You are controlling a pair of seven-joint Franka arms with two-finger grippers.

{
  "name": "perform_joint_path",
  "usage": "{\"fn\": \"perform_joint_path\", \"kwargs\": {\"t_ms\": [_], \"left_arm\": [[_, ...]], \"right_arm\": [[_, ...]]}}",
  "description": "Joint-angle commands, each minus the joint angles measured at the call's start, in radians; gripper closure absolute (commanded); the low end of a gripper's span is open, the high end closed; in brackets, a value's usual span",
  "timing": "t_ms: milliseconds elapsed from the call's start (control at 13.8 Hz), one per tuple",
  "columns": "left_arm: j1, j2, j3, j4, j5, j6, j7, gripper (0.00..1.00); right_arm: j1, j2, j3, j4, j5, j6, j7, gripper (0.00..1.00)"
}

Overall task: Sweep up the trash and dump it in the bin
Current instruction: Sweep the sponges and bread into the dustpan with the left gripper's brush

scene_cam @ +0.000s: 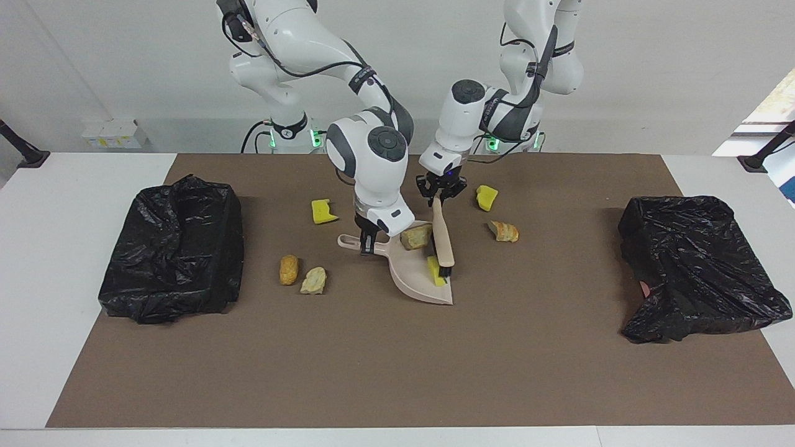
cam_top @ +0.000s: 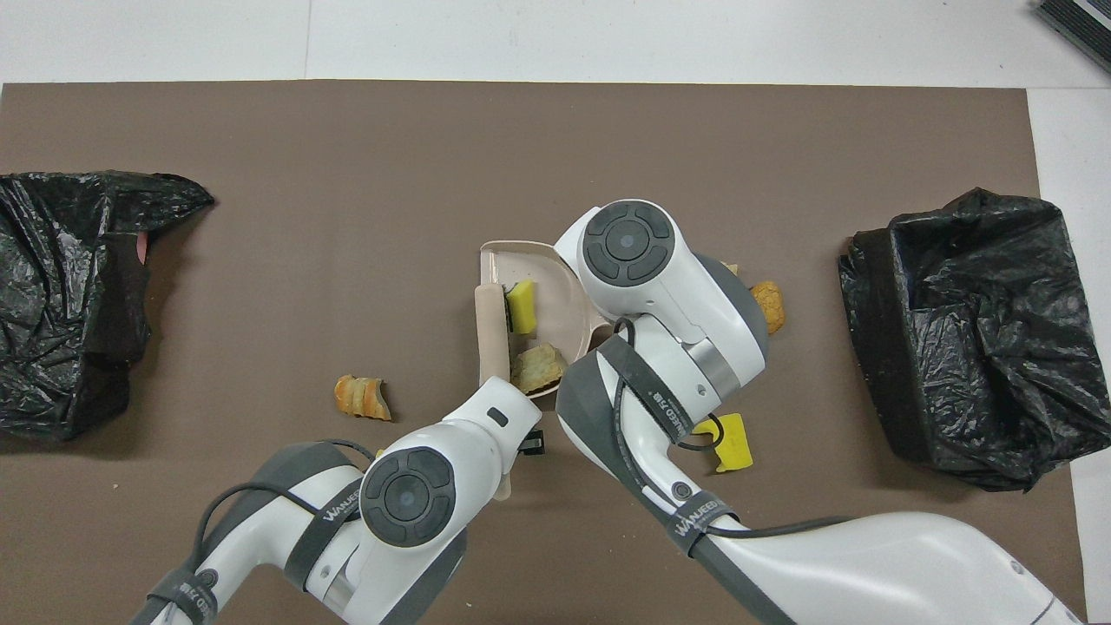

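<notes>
Middle of the brown table mat: a beige plastic dustpan, mouth turned toward the left arm's end of the table, its handle clamped in the right gripper. Left gripper closed on the top end of a beige brush with black bristles, the brush lying along the pan on the side toward the left arm's end of the table, bristles down in the pan near its mouth.

Inside the pan: one bright yellow sponge chunk touching the bristles, and one tan bread-like lump nearer to the robots, close to the handle end.

On the mat, outside the pan:
- a second yellow sponge chunk, toward the right arm's end, nearer to the robots than the pan;
- a third yellow sponge chunk, toward the left arm's end, just beside the left gripper;
- a brown crusty bread-like lump, farther from the robots than that third chunk;
- a rounded orange-brown lump and a pale stone-like lump, just beside each other, toward the right arm's end.

At each end of the mat, well apart from the scraps: a bin lined with a crumpled black plastic bag, one at the right arm's end, one at the left arm's end.
</notes>
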Motion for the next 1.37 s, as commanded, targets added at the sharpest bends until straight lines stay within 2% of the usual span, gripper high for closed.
{"fn": "perform_joint_path", "kwargs": {"t_ms": [0, 145, 362, 579, 724, 868, 1085, 1302], "left_arm": [[0.008, -0.023, 0.025, 0.034, -0.014, -0.134, -0.146, 1.0], [0.046, -0.061, 0.027, 0.048, -0.003, -0.279, -0.249, 1.0], [0.05, -0.098, 0.024, 0.051, -0.003, -0.448, -0.4, 1.0], [0.05, -0.103, 0.021, 0.069, -0.003, -0.53, -0.751, 1.0], [0.046, -0.106, 0.013, 0.069, -0.003, -0.568, -0.885, 1.0], [0.04, -0.133, 0.011, 0.042, -0.01, -0.584, -1.011, 1.0], [-0.044, -0.231, 0.01, -0.099, -0.044, -0.565, -1.004, 1.0], [-0.082, -0.203, 0.01, -0.162, -0.105, -0.379, -1.001, 1.0]], "right_arm": [[-0.011, -0.019, 0.006, -0.021, -0.022, 0.014, -0.022, 1.0], [-0.011, -0.017, 0.006, -0.017, -0.024, 0.015, -0.022, 1.0], [-0.012, -0.017, 0.007, -0.017, -0.022, 0.017, -0.022, 1.0], [-0.012, -0.015, 0.007, -0.017, -0.022, 0.019, -0.022, 1.0], [-0.012, -0.017, 0.007, -0.017, -0.022, 0.017, -0.022, 1.0], [-0.012, -0.017, 0.007, -0.017, -0.024, 0.018, -0.022, 1.0], [-0.012, -0.017, 0.007, -0.021, -0.024, 0.02, -0.024, 1.0], [-0.012, -0.017, 0.007, -0.021, -0.024, 0.022, -0.024, 1.0]]}}
